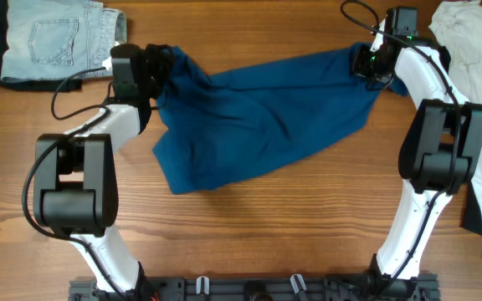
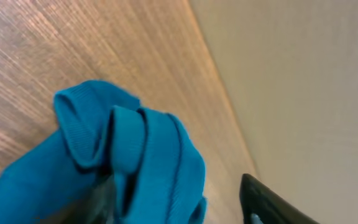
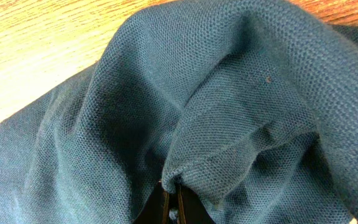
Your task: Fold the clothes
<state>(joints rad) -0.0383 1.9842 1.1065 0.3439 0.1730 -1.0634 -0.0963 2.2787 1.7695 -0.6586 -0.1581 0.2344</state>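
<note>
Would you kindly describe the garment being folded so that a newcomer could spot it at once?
On the wooden table, look between the left arm and the right arm. The deep-blue top lies crumpled there. Unlike the pale denim piece and the white garment, it is dark, plain blue.

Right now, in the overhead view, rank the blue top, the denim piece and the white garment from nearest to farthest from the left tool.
1. blue top, bunched right at the left tool.
2. denim piece, close by at the picture's upper left.
3. white garment, far across at the right edge.
</note>
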